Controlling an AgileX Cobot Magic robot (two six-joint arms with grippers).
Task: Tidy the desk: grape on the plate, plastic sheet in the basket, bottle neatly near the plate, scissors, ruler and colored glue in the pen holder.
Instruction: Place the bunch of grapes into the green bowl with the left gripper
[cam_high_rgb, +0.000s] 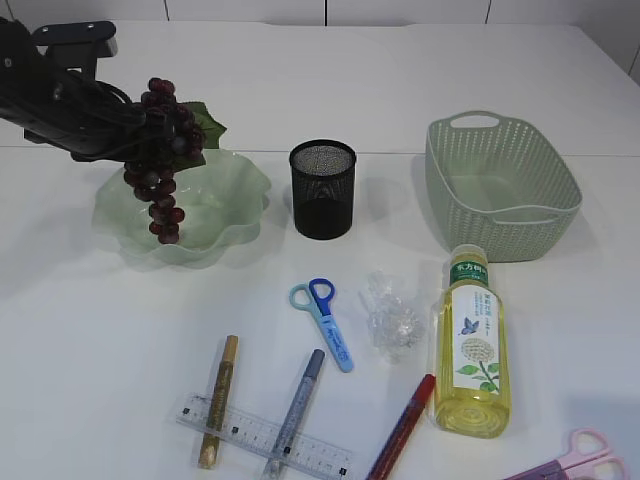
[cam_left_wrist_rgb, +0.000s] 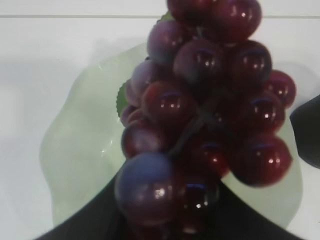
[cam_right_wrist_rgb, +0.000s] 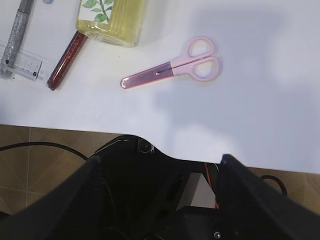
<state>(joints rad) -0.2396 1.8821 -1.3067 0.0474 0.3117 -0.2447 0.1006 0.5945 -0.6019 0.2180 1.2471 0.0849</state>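
Left jaws (cam_high_rgb: 150, 135) around grape (cam_high_rgb: 160, 160) bunch

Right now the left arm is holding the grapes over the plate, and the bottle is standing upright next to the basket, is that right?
Not quite. The bottle is lying on its side on the table in front of the basket, not upright, as the exterior view shows. The rest holds: the grapes hang over the plate.

Clear plastic bottle of yellow liquid (cam_high_rgb: 470, 350): green cap-band and white label carry Chinese characters, too small to read. Transparent ruler (cam_high_rgb: 265, 437): graduation marks, numerals illegible.
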